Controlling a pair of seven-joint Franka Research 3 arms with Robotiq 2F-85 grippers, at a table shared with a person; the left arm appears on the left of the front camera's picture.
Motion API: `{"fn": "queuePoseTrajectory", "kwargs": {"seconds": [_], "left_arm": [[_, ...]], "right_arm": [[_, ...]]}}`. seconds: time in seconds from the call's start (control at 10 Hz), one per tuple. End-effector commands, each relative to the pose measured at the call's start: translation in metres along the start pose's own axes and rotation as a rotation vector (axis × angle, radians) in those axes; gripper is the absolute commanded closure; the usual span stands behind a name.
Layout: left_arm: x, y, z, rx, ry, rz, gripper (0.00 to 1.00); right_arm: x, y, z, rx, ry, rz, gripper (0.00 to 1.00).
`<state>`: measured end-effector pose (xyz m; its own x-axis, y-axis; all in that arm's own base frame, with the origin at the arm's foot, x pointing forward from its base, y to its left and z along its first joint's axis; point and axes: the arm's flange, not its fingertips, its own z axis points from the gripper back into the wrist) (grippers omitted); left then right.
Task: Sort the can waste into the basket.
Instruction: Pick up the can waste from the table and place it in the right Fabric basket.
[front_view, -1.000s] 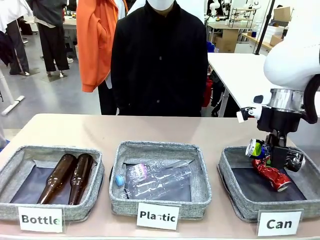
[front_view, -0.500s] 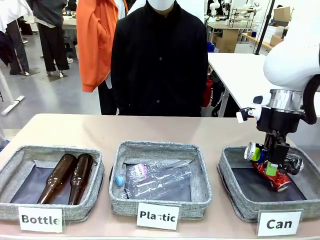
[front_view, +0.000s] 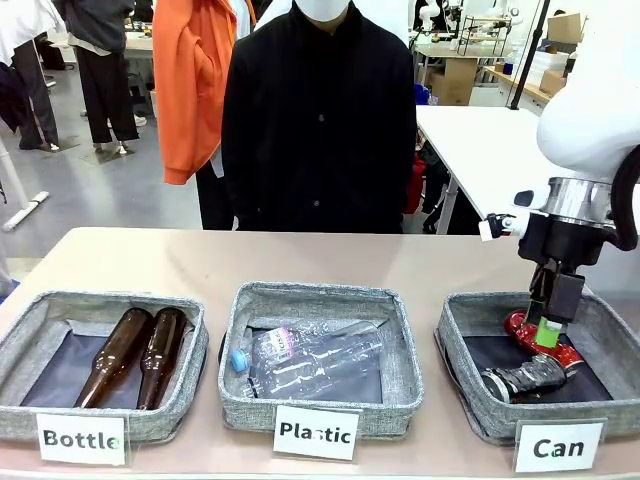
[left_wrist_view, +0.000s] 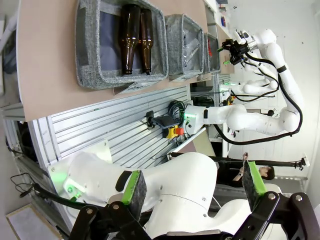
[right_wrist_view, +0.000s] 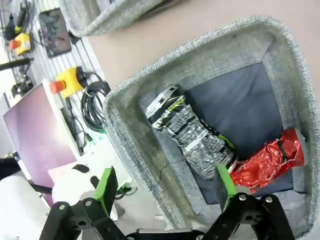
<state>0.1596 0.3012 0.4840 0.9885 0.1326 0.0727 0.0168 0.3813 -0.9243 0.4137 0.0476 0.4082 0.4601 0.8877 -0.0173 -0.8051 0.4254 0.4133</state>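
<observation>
The grey woven basket (front_view: 452, 345) with the white "Can" label (front_view: 558, 447) stands at the table's right. A dented red can (front_view: 520, 325) lies in it, and a dark can (front_view: 526, 379) lies on its side just in front of the red one. My right gripper (front_view: 548, 322) hangs open over the basket, just above the red can, holding nothing. In the right wrist view the dark can (right_wrist_view: 192, 132) and the red can (right_wrist_view: 267, 160) rest side by side on the dark lining, below the open right gripper (right_wrist_view: 165, 185). My left gripper (left_wrist_view: 192, 185) is open and holds nothing, well back from the table.
A "Bottle" basket (front_view: 185, 415) with two brown glass bottles (front_view: 140, 355) stands at the left. A "Plastic" basket (front_view: 400, 390) with clear bottles (front_view: 310, 362) is in the middle. A person in black (front_view: 320, 120) stands at the far edge.
My right gripper has opened and let go of the dark can. The can has dropped into the basket and now lies in front of the red can.
</observation>
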Motion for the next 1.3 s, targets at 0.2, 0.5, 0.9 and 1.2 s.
{"fn": "queuePoseTrajectory", "kwargs": {"seconds": [0.2,0.5,0.9,1.2], "left_arm": [[-0.003,-0.001,0.001,0.002,0.012,-0.005,0.0],[-0.003,-0.001,0.001,0.002,0.012,-0.005,0.0],[-0.003,-0.001,0.001,0.002,0.012,-0.005,0.0],[-0.003,-0.001,0.001,0.002,0.012,-0.005,0.0]], "right_arm": [[-0.019,-0.006,0.016,-0.036,-0.643,-0.175,0.0],[-0.088,-0.001,0.03,0.08,-1.466,-0.242,0.0],[-0.115,-0.004,0.044,0.202,-1.195,-0.326,0.0],[-0.115,-0.004,0.044,0.202,-1.195,-0.326,0.0]]}}
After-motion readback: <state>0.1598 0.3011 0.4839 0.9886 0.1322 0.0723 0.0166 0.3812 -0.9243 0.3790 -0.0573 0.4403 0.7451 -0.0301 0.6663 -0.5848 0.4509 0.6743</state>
